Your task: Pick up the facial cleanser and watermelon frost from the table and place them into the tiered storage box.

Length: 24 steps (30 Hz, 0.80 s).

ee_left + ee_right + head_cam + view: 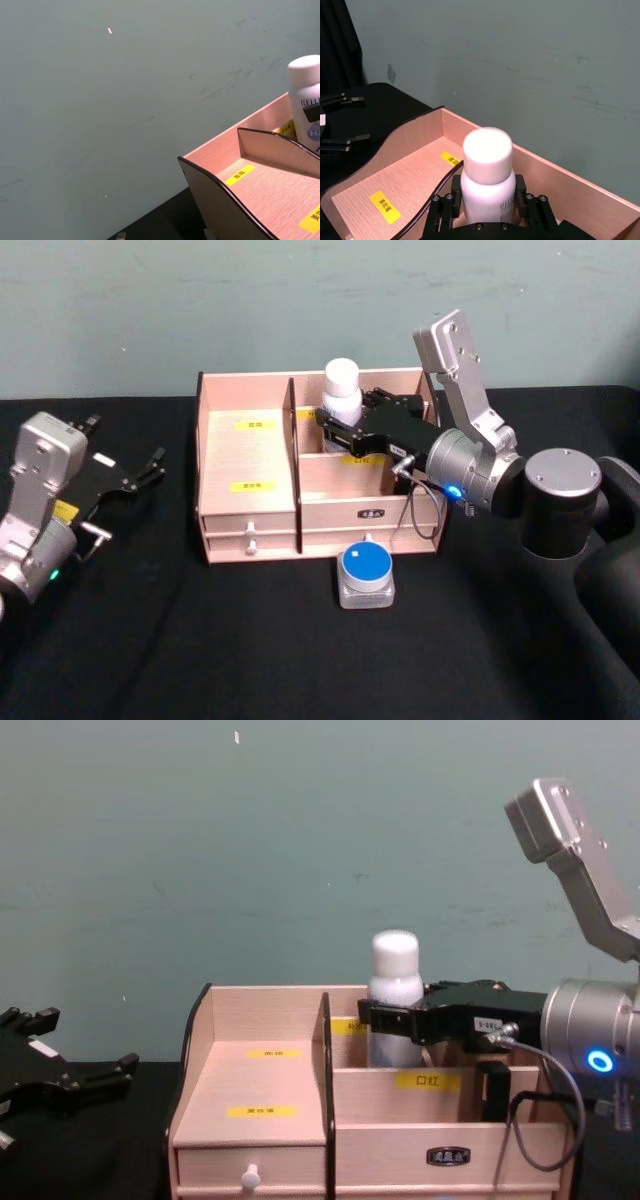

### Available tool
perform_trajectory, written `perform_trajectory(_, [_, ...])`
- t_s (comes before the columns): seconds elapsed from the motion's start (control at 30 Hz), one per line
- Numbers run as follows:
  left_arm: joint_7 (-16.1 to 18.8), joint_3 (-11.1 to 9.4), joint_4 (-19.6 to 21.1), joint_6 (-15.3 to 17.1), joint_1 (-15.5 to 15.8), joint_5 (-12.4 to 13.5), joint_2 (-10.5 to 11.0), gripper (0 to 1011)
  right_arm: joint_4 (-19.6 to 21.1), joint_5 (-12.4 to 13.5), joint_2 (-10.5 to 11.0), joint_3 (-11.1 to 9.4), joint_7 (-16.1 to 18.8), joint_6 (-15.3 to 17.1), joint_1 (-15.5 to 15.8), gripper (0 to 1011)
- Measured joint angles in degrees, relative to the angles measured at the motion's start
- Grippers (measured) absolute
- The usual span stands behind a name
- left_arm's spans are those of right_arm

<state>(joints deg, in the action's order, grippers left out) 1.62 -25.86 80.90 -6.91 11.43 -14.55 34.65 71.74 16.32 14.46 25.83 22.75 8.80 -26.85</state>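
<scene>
The right gripper (343, 420) is opening around the body of the facial cleanser (342, 380), in the rear of the tiered storage box (245, 455); this stiff, smooth bottle is probably light and slippery.

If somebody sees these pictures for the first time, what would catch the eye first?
The white facial cleanser bottle stands out most: the right gripper is opening around it at the back right compartment of the tiered storage box. Next comes the small blue-lidded jar on the black table just before the box. The left gripper rests open at the far left.
</scene>
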Motion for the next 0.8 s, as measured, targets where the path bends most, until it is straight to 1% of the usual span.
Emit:
perform_trajectory(0.03, [0.0, 0.0, 0.0, 0.0, 0.0, 0.0, 0.0, 1001, 0.0, 0.0, 0.0, 0.0, 0.0, 0.0, 0.0, 645])
perform_trajectory(0.07, [0.0, 0.0, 0.0, 0.0, 0.0, 0.0, 0.0, 1001, 0.0, 0.0, 0.0, 0.0, 0.0, 0.0, 0.0, 672])
perform_trajectory(0.1, [0.0, 0.0, 0.0, 0.0, 0.0, 0.0, 0.0, 1001, 0.1, 0.0, 0.0, 0.0, 0.0, 0.0, 0.0, 724])
perform_trajectory(0.17, [0.0, 0.0, 0.0, 0.0, 0.0, 0.0, 0.0, 1001, 0.1, 0.0, 0.0, 0.0, 0.0, 0.0, 0.0, 767])
perform_trajectory(0.2, [0.0, 0.0, 0.0, 0.0, 0.0, 0.0, 0.0, 1001, 0.1, 0.0, 0.0, 0.0, 0.0, 0.0, 0.0, 804])
perform_trajectory(0.23, [0.0, 0.0, 0.0, 0.0, 0.0, 0.0, 0.0, 1001, 0.1, 0.0, 0.0, 0.0, 0.0, 0.0, 0.0, 804])
perform_trajectory(0.27, [0.0, 0.0, 0.0, 0.0, 0.0, 0.0, 0.0, 1001, 0.1, 0.0, 0.0, 0.0, 0.0, 0.0, 0.0, 854])
perform_trajectory(0.37, [0.0, 0.0, 0.0, 0.0, 0.0, 0.0, 0.0, 1001, 0.3, 0.1, 0.1, -0.2, 0.2, 0.0, 0.1, 940])
perform_trajectory(0.4, [0.0, 0.0, 0.0, 0.0, 0.0, 0.0, 0.0, 1001, 0.7, 0.3, 0.2, -0.4, 0.4, 0.0, 0.3, 948])
perform_trajectory(0.47, [0.0, 0.0, 0.0, 0.0, 0.0, 0.0, 0.0, 1001, 1.3, 0.5, 0.4, -0.6, 0.5, 0.0, 0.5, 1002])
perform_trajectory(0.53, [0.0, 0.0, 0.0, 0.0, 0.0, 0.0, 0.0, 1001, 2.1, 0.6, 0.7, -0.7, 0.6, -0.1, 0.7, 1003])
perform_trajectory(0.6, [0.0, 0.0, 0.0, 0.0, 0.0, 0.0, 0.0, 1001, 3.7, 0.8, 1.3, -1.1, 0.6, 0.0, 1.0, 1003])
perform_trajectory(0.73, [0.0, 0.0, 0.0, 0.0, 0.0, 0.0, 0.0, 1001, 8.2, 1.0, 2.9, -1.7, 0.4, 0.8, 2.2, 1003])
perform_trajectory(0.77, [0.0, 0.0, 0.0, 0.0, 0.0, 0.0, 0.0, 1001, 10.7, 1.1, 3.7, -1.9, 0.3, 1.5, 3.0, 1002])
perform_trajectory(0.8, [0.0, 0.0, 0.0, 0.0, 0.0, 0.0, 0.0, 1001, 12.0, 1.2, 4.2, -2.0, 0.2, 2.0, 3.5, 1003])
